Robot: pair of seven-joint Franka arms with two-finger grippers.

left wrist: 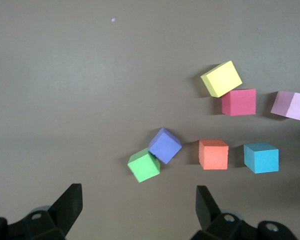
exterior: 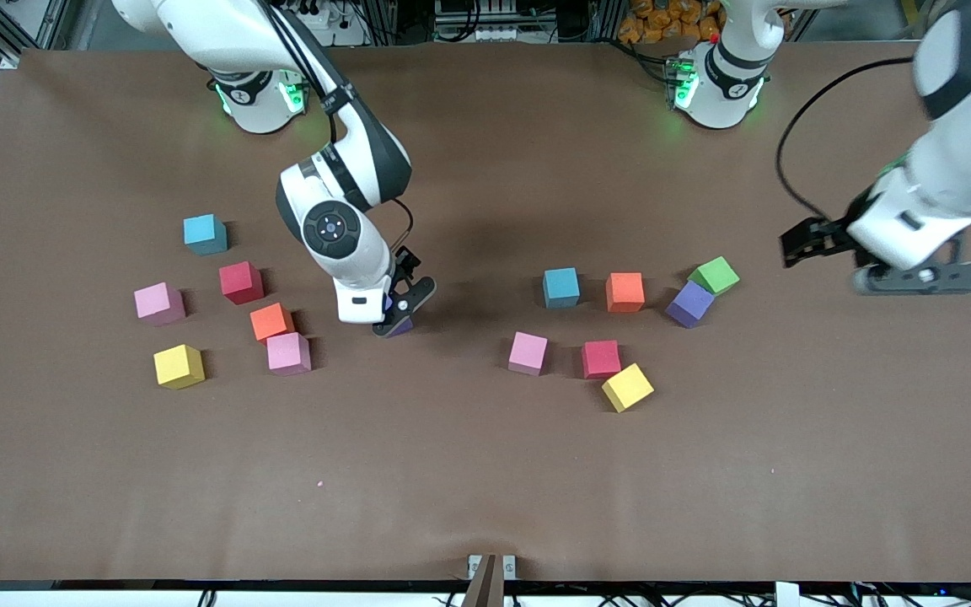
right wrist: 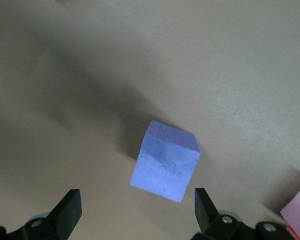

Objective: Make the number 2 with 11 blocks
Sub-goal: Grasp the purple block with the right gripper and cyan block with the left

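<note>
Covering the table [exterior: 485, 472], brown matte paper (scattered blocks [exterior: 287, 352] on top)

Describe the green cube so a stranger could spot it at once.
Look toward the left arm's end of the table, at the row of sky blue, orange and purple cubes. The green cube touches the purple cube at that row's end; no other cube is green.

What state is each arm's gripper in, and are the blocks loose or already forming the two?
Right gripper: open, low over a purple block, not gripping it.
Left gripper: open, empty, moving above the table's left-arm end.
Purple block under the right gripper: resting on the table, free.
Other blocks: scattered singly in two loose groups, none stacked.
Second purple block: touching the green cube.
Number 2: not started.
</note>
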